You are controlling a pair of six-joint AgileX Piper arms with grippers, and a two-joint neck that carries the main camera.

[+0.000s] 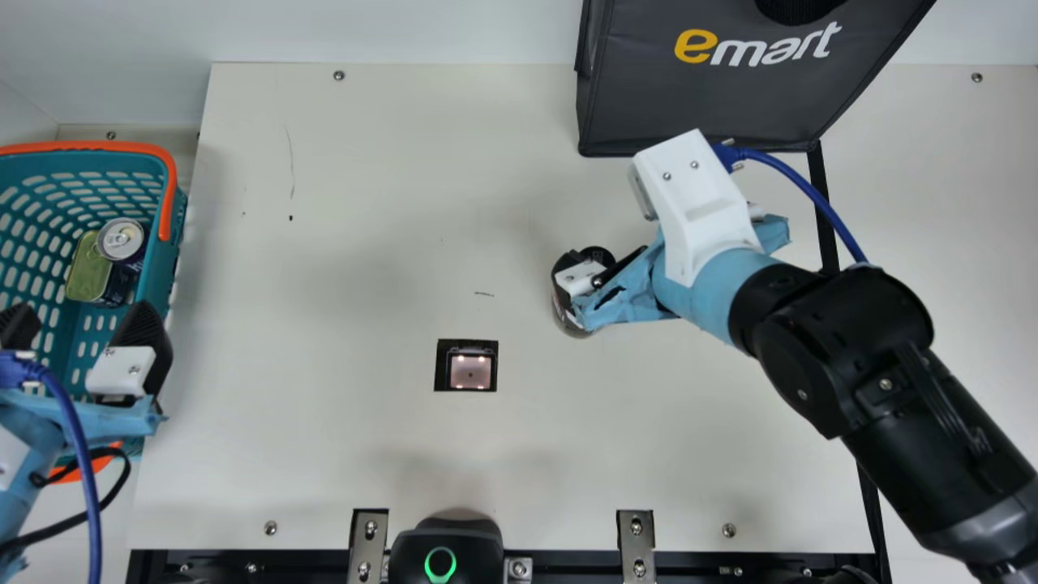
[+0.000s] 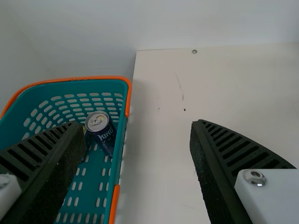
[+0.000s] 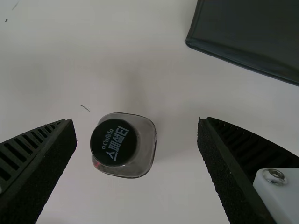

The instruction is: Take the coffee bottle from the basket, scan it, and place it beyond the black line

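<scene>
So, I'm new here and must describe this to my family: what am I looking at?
It's a two-armed robot; each arm ends in a pincer. The main picture comes from a camera on its neck, the others from its wrists. On the cream table stands a coffee bottle, short of the black line. A small scanner window is set in the tabletop; a dark bag stands behind. The teal basket holds a drink can and a tin. The left pincer is open near the basket, the right pincer open at the bottle. Nothing is held.
</scene>
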